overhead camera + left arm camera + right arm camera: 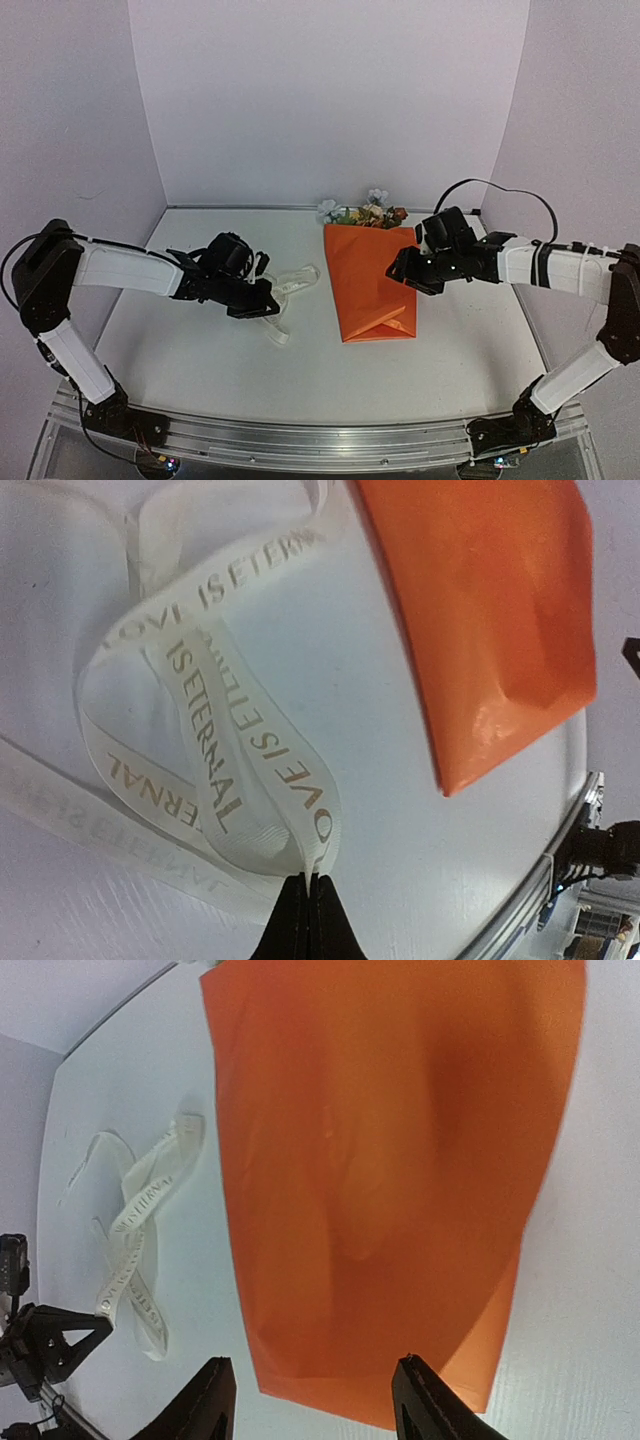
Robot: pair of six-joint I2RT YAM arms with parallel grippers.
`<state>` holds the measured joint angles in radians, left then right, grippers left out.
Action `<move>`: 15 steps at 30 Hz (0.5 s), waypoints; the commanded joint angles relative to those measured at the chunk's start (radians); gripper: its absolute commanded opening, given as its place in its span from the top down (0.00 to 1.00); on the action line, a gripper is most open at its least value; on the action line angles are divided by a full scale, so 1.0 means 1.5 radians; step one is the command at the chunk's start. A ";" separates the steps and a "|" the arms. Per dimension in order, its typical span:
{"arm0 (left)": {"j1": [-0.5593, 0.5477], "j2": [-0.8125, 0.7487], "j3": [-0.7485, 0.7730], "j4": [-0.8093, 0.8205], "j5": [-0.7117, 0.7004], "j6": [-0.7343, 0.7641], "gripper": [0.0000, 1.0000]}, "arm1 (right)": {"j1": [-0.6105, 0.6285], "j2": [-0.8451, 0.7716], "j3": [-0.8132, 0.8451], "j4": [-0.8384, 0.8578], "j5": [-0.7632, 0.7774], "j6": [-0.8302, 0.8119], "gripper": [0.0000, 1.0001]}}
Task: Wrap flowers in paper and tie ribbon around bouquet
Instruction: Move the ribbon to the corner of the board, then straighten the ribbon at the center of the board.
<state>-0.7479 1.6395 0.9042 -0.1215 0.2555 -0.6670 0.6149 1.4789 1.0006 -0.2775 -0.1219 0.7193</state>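
The orange paper lies folded over the flowers, whose blue, cream and red heads stick out at its far end. The cream ribbon lies looped on the table left of the paper. My left gripper is shut on a fold of the ribbon, pinched at the fingertips; the paper's corner is off to the side. My right gripper hovers open at the paper's right edge. In its wrist view the gripper frames the paper, with nothing between the fingers.
The white table is closed in by pale walls at the back and both sides. A metal rail runs along the near edge by the arm bases. The ribbon's loose loops spread between the left gripper and the paper.
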 commanded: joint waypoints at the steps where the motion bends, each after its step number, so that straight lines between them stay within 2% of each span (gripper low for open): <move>1: 0.010 -0.101 -0.021 0.044 0.041 -0.005 1.00 | 0.048 0.060 0.092 0.004 0.003 -0.013 0.43; 4: 0.009 -0.126 -0.016 0.012 0.022 -0.003 1.00 | 0.088 0.107 0.131 0.004 -0.004 -0.012 0.43; 8: 0.022 -0.134 0.007 -0.039 -0.056 -0.013 1.00 | 0.132 0.162 0.178 0.005 0.003 -0.003 0.43; 15: 0.028 -0.159 0.014 -0.071 -0.016 0.031 1.00 | 0.177 0.278 0.291 0.011 -0.006 -0.067 0.39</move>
<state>-0.7079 1.4526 0.8801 -0.1743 0.2161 -0.6699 0.8523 1.8093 1.3160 -0.2835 -0.1287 0.7032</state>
